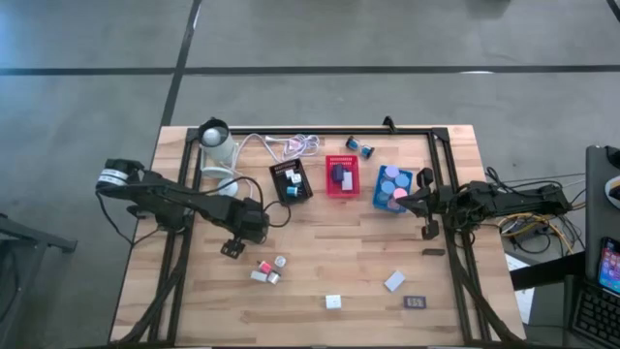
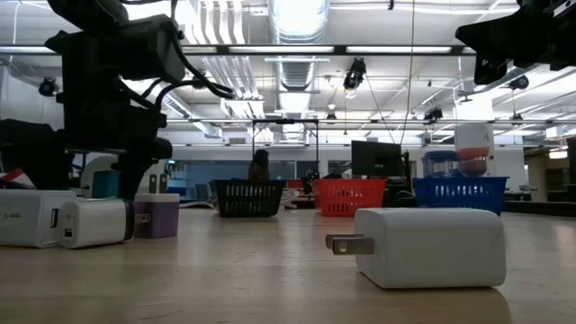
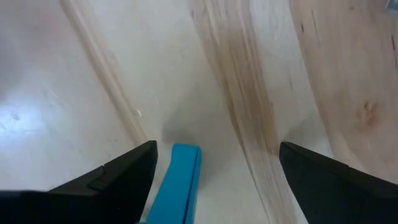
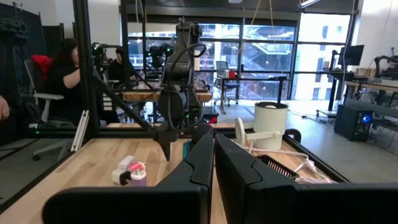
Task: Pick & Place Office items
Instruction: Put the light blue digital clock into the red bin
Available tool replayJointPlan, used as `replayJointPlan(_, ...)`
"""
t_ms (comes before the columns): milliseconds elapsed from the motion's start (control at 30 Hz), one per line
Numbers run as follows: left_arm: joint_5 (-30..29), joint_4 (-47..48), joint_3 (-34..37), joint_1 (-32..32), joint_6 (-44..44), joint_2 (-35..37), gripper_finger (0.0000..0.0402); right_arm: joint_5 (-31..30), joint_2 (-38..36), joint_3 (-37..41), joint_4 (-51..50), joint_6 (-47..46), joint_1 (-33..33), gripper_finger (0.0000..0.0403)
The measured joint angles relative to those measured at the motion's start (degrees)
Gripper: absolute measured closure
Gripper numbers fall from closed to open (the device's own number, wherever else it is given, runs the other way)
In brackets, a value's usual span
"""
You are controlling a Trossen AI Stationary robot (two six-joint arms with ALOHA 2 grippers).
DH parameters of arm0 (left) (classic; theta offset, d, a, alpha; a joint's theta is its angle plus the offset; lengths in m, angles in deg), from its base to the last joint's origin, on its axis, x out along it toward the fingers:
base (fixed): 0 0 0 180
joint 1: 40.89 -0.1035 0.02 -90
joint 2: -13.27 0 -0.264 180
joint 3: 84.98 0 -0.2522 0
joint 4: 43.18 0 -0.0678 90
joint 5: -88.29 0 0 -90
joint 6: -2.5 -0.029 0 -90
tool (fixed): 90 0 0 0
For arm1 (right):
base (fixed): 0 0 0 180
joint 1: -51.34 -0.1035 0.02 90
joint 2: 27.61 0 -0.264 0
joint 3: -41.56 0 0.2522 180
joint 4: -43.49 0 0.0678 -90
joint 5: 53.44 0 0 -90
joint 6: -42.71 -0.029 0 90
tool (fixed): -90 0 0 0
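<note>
A: From the high view, where is the left gripper (image 1: 232, 249)?

B: It hangs over the table (image 1: 320, 262) with its fingers apart, just beside a cluster of small office items (image 1: 268, 270) that lies toward the front edge. A white block (image 1: 333, 301), a second white block (image 1: 393, 281) and a dark rectangle (image 1: 415, 302) lie well apart from it, with bare wood between them. The right gripper (image 1: 418, 201) is closed, near the blue tray (image 1: 391, 189), with the red tray (image 1: 341, 176) and the black tray (image 1: 291, 181) farther away.

A: And the low view?

B: A white charger block (image 2: 427, 247) lies alone at the front. Two white blocks (image 2: 63, 219) and a lavender one (image 2: 157, 216) sit below the left arm.

A: The left wrist view?

B: Both fingers (image 3: 112, 180) stand wide apart over the wood, with a blue strip (image 3: 177, 183) between them; I cannot tell what it is.

A: The right wrist view?

B: Its fingers (image 4: 199, 163) are pressed together, holding nothing. Far ahead, the left arm (image 4: 177, 93) stands above the small pieces (image 4: 129, 172).
</note>
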Motion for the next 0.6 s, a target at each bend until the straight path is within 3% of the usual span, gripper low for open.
replayJointPlan(333,-0.7,2.5,-1.0,0.0,-0.1,0.1,0.0127,0.0,0.0,0.0,0.0,0.0,0.0,0.0392)
replayJointPlan(600,-0.7,7.3,-3.1,0.0,1.2,0.1,0.0136,0.0,0.0,0.0,0.0,-0.2,0.0,0.0392)
